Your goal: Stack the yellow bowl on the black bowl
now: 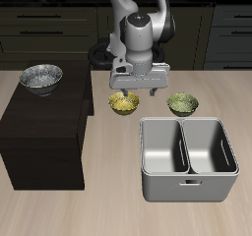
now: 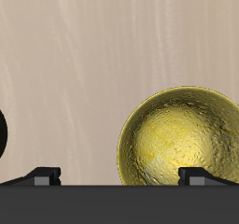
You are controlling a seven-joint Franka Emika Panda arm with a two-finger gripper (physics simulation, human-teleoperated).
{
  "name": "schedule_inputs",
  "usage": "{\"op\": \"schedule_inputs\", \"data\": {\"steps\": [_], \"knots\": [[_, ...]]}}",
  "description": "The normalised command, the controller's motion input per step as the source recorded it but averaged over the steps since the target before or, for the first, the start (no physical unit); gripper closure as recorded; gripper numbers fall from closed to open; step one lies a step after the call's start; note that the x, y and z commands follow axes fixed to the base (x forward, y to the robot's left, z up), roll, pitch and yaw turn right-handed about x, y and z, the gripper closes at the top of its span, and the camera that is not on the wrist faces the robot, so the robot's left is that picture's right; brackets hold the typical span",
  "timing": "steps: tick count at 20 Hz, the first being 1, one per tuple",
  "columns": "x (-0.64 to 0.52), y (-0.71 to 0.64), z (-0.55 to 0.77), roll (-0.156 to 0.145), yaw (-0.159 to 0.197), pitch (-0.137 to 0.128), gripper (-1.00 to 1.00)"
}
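The yellow bowl (image 1: 123, 103) (image 2: 182, 139) sits upright on the wooden table, golden with a speckled inside. My gripper (image 1: 133, 86) (image 2: 119, 176) hangs just above it, open wide and holding nothing. One of its fingertips (image 2: 196, 175) is over the bowl and the other is over bare table. The black bowl (image 1: 41, 78), dark outside and silvery-grey inside, rests on top of a dark cabinet (image 1: 44, 132), well off to the side of the gripper. It does not show in the wrist view.
An olive-green bowl (image 1: 182, 104) stands on the table beside the yellow one. A grey double bin (image 1: 187, 156) lies nearer the table's front edge. A dark rounded shape (image 2: 2, 134) shows at the edge of the wrist view; I cannot tell what it is.
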Motion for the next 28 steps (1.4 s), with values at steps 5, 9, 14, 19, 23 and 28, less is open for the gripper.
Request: {"op": "schedule_inputs", "data": {"steps": [5, 9, 14, 19, 23, 28], "knots": [[0.02, 0.03, -0.15, -0.002, 0.003, 0.017, -1.0], [-0.01, 0.0, -0.09, 0.0, -0.007, 0.021, -1.0], [0.03, -0.04, -0.12, -0.006, -0.007, 0.029, -1.0], [0.05, 0.01, -0.17, 0.01, -0.009, 0.048, -1.0], [0.01, -0.01, -0.2, 0.015, 0.008, 0.028, -1.0], [-0.04, 0.01, -0.07, 0.01, -0.007, 0.013, 1.0]]}}
